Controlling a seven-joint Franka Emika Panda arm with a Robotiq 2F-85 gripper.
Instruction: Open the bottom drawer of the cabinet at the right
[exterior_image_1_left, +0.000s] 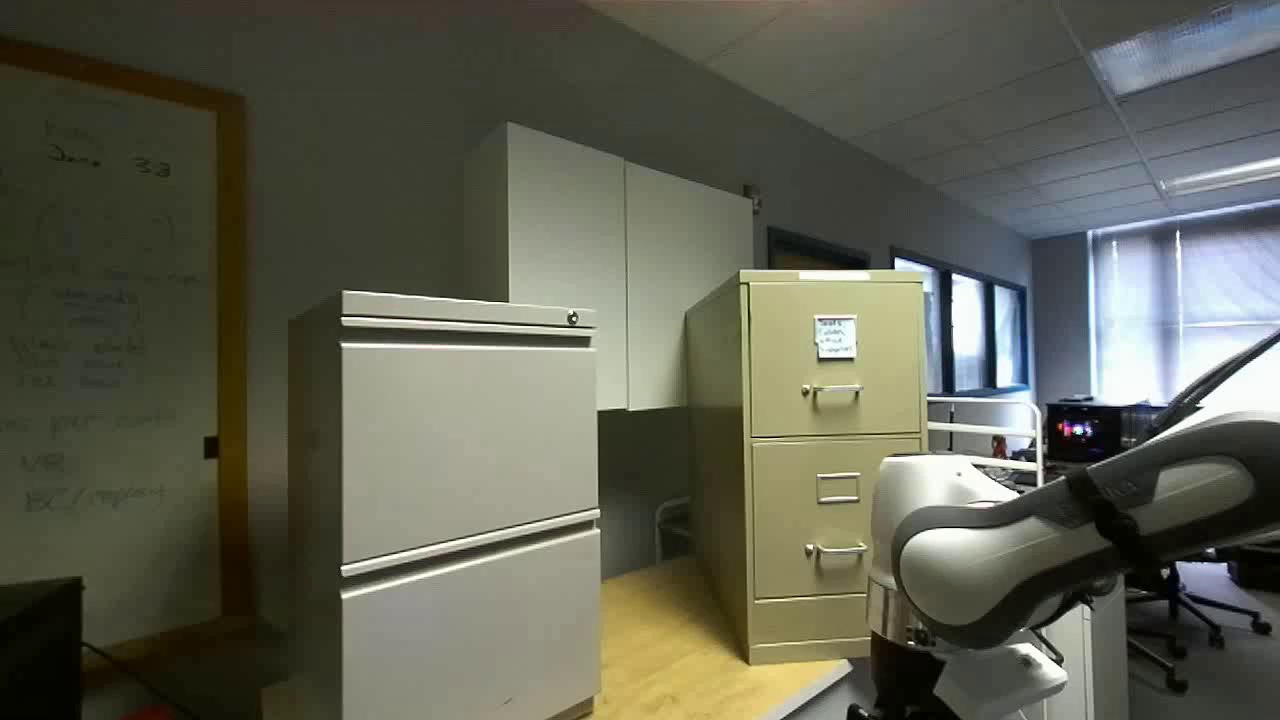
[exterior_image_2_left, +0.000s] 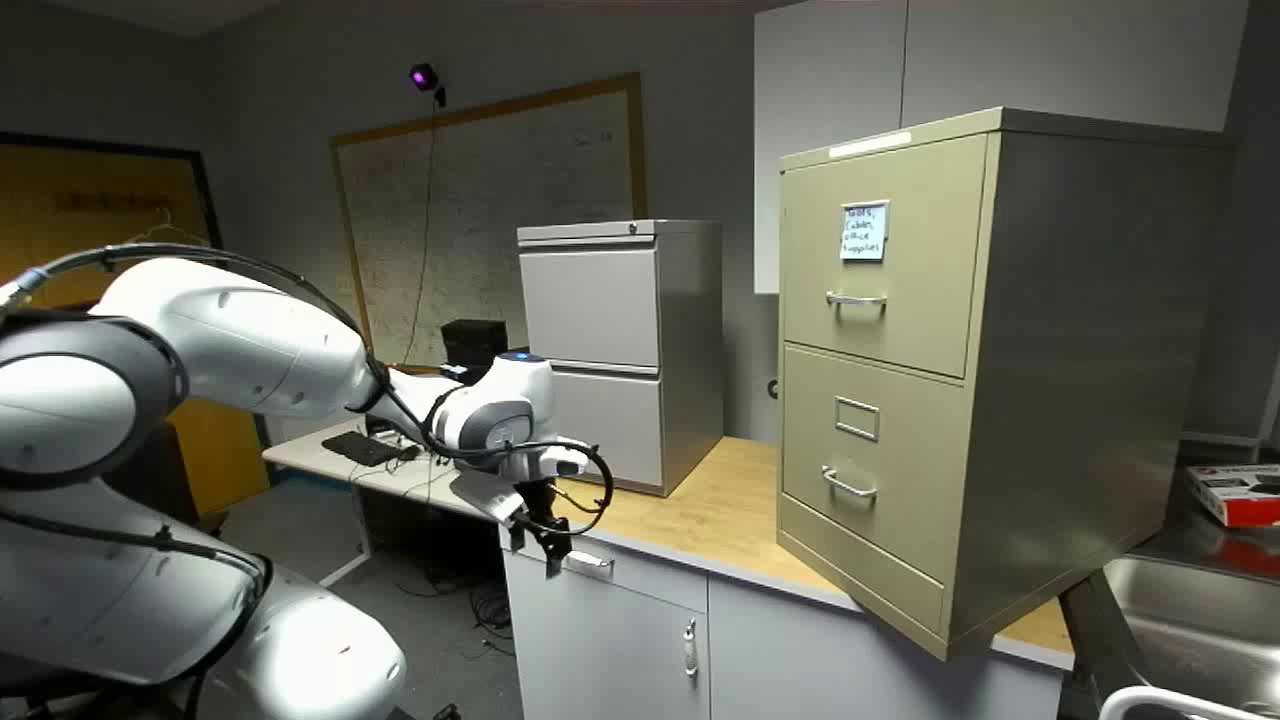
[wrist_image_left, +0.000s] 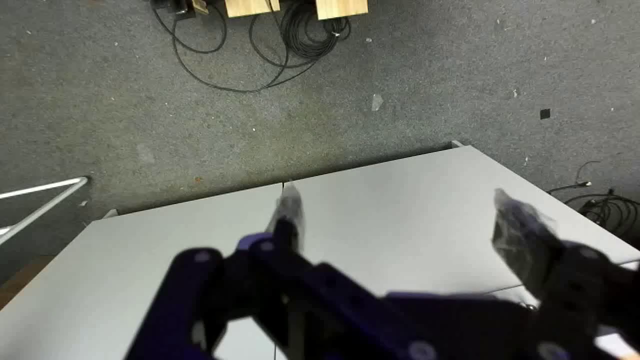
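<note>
The tan filing cabinet (exterior_image_1_left: 715, 460) stands at the right of the counter and shows in both exterior views (exterior_image_2_left: 1080, 350). Its bottom drawer (exterior_image_1_left: 785, 530) is shut and shows also from the front (exterior_image_2_left: 915, 460). The drawer has a silver bar handle (exterior_image_2_left: 850, 484), which shows also in an exterior view (exterior_image_1_left: 838, 549). My gripper (exterior_image_2_left: 540, 550) hangs pointing down in front of the counter, left of the tan cabinet and apart from its handle. In the wrist view the gripper (wrist_image_left: 395, 192) has its fingers wide apart with nothing between them. The tan cabinet is out of the wrist view.
A grey filing cabinet (exterior_image_2_left: 590, 300) stands to the left on the wooden counter (exterior_image_2_left: 710, 510). White base cabinets (exterior_image_2_left: 620, 630) are below the counter's edge. A sink (exterior_image_2_left: 1190, 610) and a red and white box (exterior_image_2_left: 1240, 495) are at the far right. Coiled cables (wrist_image_left: 310, 40) lie on the floor.
</note>
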